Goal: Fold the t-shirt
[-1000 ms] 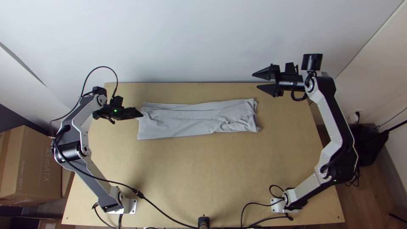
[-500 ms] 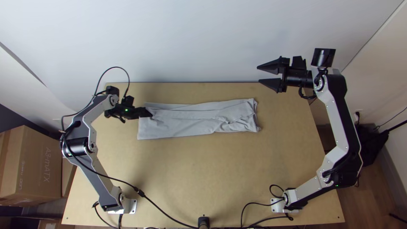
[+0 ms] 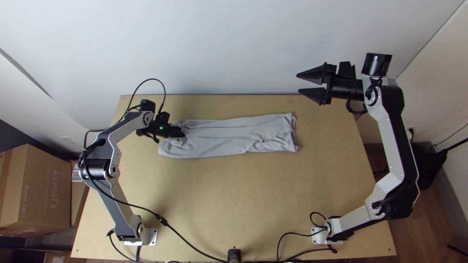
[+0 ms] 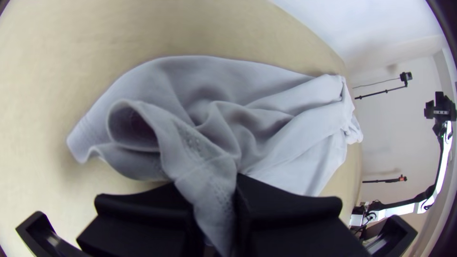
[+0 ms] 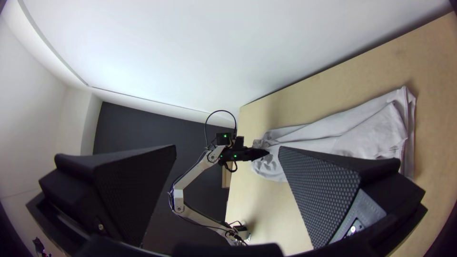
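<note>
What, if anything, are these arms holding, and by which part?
The left pincer holds the grey t-shirt by a bunched fold at the end nearest that arm. The right pincer, open, holds nothing.

light wooden table (image 3: pixel 243 195), pale wall (image 3: pixel 234 44) beyond it, cardboard box (image 3: pixel 41 187) left of the table, brown floor (image 3: pixel 434 231) to its right

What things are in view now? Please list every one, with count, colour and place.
t-shirt: one, light grey, folded lengthwise on the table
table: one, light wood, under the t-shirt
cardboard boxes: at least two, brown, left of the table
power socket: one, white, right wall
cables: several, black, along arms and near edge
floor: one, brown, below
arms: two, white or silver-grey with black joints, both sides
left gripper: one, black, pinching the t-shirt's left end
right gripper: one, black, open, upper right
</note>
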Robot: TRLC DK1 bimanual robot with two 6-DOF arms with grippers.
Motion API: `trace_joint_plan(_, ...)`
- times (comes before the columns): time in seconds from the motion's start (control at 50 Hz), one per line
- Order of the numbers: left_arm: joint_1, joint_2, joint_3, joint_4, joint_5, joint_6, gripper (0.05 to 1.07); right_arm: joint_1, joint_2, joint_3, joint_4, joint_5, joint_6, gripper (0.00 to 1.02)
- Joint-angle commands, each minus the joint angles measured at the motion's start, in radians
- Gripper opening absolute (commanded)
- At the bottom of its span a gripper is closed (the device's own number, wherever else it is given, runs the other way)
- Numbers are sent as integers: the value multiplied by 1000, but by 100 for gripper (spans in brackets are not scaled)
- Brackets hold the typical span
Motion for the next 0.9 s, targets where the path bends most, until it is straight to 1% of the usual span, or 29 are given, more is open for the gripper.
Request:
trace_joint_plan(0.0,80,-53,-85,-30,-33,30,8,-6,-51,-29,-7,-15,16,99)
trace_joint_plan(0.14,241,-101,-86,-93,-65,145,8,-10,-61,-60,-7,-15,0,99)
trace_joint_plan(0.26,388,-105,-37,-175,-100,253,8,-19,-70,-90,-7,-12,-17,99)
trace_joint_plan(0.34,471,-104,7,-219,-145,308,8,-24,-73,-106,-7,-12,-30,99)
trace_joint_plan(0.4,519,-96,60,-284,-206,355,8,-38,-76,-115,-7,-10,-39,99)
trace_joint_plan(0.44,539,-95,90,-316,-251,374,8,-41,-76,-119,-7,-4,-43,99)
trace_joint_plan(0.52,563,-110,145,-362,-298,377,8,-44,-80,-121,-12,33,-56,99)
trace_joint_plan(0.58,562,-150,172,-385,-310,371,8,-45,-84,-121,-19,74,-69,99)
trace_joint_plan(0.66,526,-219,173,-389,-349,355,8,-39,-88,-119,-56,151,-134,99)
trace_joint_plan(0.8,354,-323,181,-391,-516,305,8,-9,-105,-127,-131,272,-244,99)
trace_joint_plan(0.84,299,-342,188,-393,-551,288,8,-1,-117,-136,-133,299,-255,99)
trace_joint_plan(0.88,244,-355,196,-393,-594,276,8,-1,-128,-142,-136,312,-266,99)
